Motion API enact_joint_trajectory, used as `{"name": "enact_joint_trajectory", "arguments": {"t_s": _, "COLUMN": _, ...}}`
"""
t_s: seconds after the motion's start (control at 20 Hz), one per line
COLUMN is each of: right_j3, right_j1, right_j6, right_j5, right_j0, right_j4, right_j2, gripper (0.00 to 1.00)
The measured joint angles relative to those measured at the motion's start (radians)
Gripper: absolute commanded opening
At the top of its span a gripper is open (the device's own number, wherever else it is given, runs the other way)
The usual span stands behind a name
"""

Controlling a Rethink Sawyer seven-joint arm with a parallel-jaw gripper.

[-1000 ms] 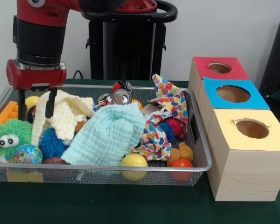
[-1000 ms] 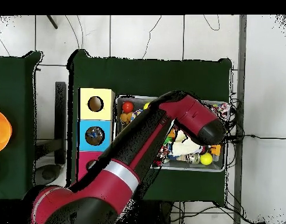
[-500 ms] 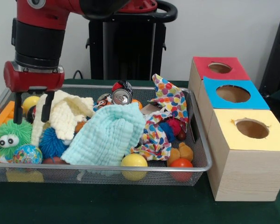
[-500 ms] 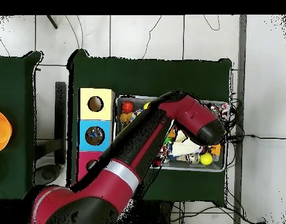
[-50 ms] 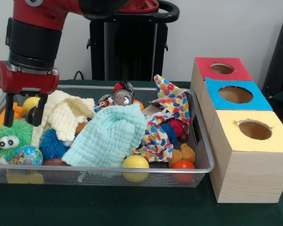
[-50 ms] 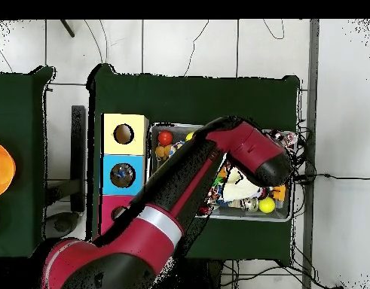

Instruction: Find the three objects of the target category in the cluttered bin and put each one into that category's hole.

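My gripper (image 5: 22, 118) hangs open over the left end of the wire bin (image 5: 203, 141), nothing between its fingers. Its fingertips are level with the top of a green fuzzy toy with eyes (image 5: 11, 136), beside a cream cloth (image 5: 66, 113) and in front of a yellow ball (image 5: 30, 102). The bin also holds a globe ball (image 5: 27, 155), a blue spiky ball (image 5: 52, 144), a pale blue cloth (image 5: 108, 136), a spotted cloth (image 5: 169, 115), cans (image 5: 123, 94), a yellow ball (image 5: 135, 163) and a red ball (image 5: 183, 165). From overhead the arm (image 6: 240, 150) hides the gripper and much of the bin.
Three wooden boxes with round holes stand right of the bin: red top (image 5: 221, 68), blue top (image 5: 236, 94), yellow top (image 5: 254, 130). Overhead they sit left of the bin, yellow (image 6: 123, 134) and blue (image 6: 122, 174). An orange block (image 5: 0, 121) lies at the bin's left wall.
The gripper has shifted left along the bin, from over the cream cloth to over the green fuzzy toy. It stays open. Nothing in the bin has moved.
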Motion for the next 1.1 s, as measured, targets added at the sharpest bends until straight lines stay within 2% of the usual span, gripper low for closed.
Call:
{"name": "enact_joint_trajectory", "arguments": {"t_s": 0.35, "right_j3": -0.029, "right_j1": 0.012, "right_j6": 0.000, "right_j5": -0.002, "right_j0": -0.014, "right_j4": -0.008, "right_j2": 0.000, "gripper": 1.00}}
{"name": "enact_joint_trajectory", "arguments": {"t_s": 0.6, "right_j3": -0.060, "right_j1": 0.047, "right_j6": 0.000, "right_j5": -0.009, "right_j0": -0.014, "right_j4": -0.035, "right_j2": 0.000, "gripper": 1.00}}
{"name": "enact_joint_trajectory", "arguments": {"t_s": 1.1, "right_j3": -0.115, "right_j1": 0.168, "right_j6": 0.000, "right_j5": -0.015, "right_j0": -0.010, "right_j4": -0.099, "right_j2": -0.019, "gripper": 1.00}}
